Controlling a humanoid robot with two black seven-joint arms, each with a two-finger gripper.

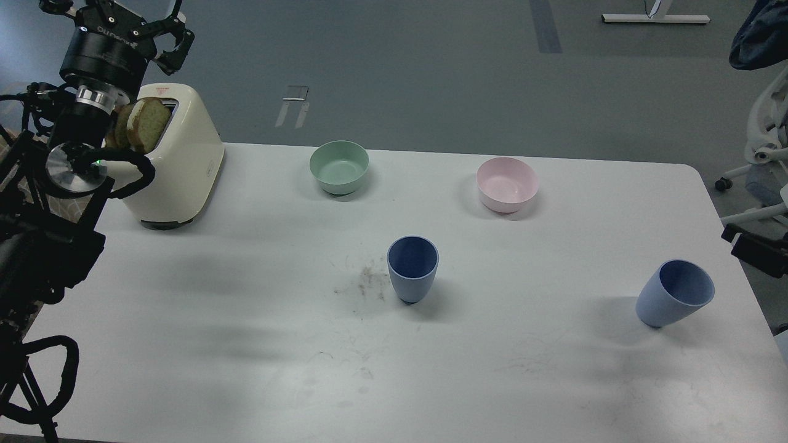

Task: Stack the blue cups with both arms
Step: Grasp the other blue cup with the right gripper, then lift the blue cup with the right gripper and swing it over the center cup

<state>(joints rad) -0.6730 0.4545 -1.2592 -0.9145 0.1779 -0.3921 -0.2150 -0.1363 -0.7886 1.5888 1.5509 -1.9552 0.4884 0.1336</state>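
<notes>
- Step in hand, as I judge it: the approach. Neither blue cup is held, and nothing is stacked yet.
- Centre cup point(412, 268) stands upright on the tabletop point(246, 320), just at 6 o'clock of the table's middle, mouth up, with a dark smudge beside it at 9 o'clock.
- Right cup point(674, 301) sits toward 4 o'clock, near the table's right edge, well apart from the first (it looks tilted toward the right; that may be lens distortion).
- Left gripper point(132, 24) is raised at 10 o'clock, above the cream toaster point(178, 166) with its toast slices point(144, 123); its fingers stand spread, holding nothing.
- Right arm: only a dark part shows at the 3 o'clock frame edge point(754, 246); it is the gripper's fingers, holding neither blue cup, but most of the gripper is cut off by the frame, so I cannot tell whether it is open or closed.
- Mint bowl point(339, 167) and pink bowl point(506, 184) sit at 12 and 1 o'clock, away from any likely path.
- Next move calls for: each arm descends on its nearer cup, grips the wall, then one cup is lifted and aligned mouth-up over the other.
</notes>
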